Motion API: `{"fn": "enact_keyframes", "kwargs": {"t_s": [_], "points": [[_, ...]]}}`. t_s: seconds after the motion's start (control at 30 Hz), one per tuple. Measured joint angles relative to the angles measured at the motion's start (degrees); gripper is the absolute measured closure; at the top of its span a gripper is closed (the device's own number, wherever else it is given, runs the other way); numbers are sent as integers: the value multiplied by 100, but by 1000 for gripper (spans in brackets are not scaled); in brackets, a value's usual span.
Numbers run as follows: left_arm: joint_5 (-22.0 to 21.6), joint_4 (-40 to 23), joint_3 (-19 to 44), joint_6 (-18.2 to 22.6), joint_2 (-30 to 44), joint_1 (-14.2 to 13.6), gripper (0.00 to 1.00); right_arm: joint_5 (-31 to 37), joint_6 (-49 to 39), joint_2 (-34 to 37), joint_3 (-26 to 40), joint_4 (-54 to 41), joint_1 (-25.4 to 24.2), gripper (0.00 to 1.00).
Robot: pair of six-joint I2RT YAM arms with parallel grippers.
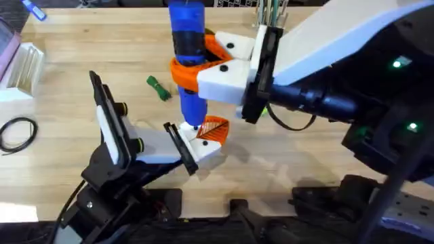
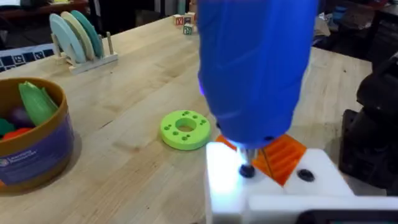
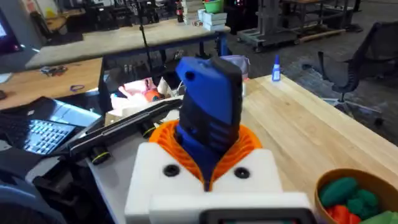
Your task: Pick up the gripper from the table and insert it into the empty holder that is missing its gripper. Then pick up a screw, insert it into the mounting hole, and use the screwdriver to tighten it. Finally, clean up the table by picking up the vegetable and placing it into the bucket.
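The blue screwdriver [image 1: 186,47] stands upright, with my right gripper [image 1: 198,68] shut on it between orange pads [image 3: 249,142]. Its metal tip [image 2: 247,167] rests on a dark screw head in the white holder [image 2: 273,193], which is one finger of my left gripper [image 1: 163,118]. The small orange gripper [image 2: 283,155] sits in that holder beside the tip. The left gripper is closed, with nothing between its fingers. The dark-green vegetable [image 1: 158,88] lies on the table behind the left arm. The bucket [image 2: 34,143] with its yellow rim holds green and red toys.
A bright green disc [image 2: 185,129] with holes lies between the bucket and the holder. A rack of plates [image 2: 78,34] stands farther back. A black cable loop [image 1: 17,132] lies at the table's left edge.
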Motion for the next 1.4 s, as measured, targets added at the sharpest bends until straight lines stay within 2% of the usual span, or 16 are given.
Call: {"fn": "enact_keyframes", "kwargs": {"t_s": [0.4,0.53,0.77,0.93,1.03,1.1,1.23,1.4], "points": [[0,0,0,0,0,0,996,-4,-1,0,0,-10,-2,978],[-3,35,0,4,-26,0,996,-117,1,12,-37,267,-73,978],[-20,11,0,4,-42,0,996,-148,38,-99,-85,1194,-588,978],[-20,9,0,4,-44,0,996,-149,-95,-146,-85,1198,-938,978],[-20,9,0,4,-44,0,996,-46,-731,-144,-81,472,-1235,978],[-20,9,0,4,-42,0,996,278,-1391,-91,-81,-197,-1484,978],[-20,9,0,4,-42,0,996,1414,-3196,433,-81,-1005,-2162,978],[-21,9,0,4,-42,0,996,2748,-5372,1619,-81,-1101,-3113,978]]}}
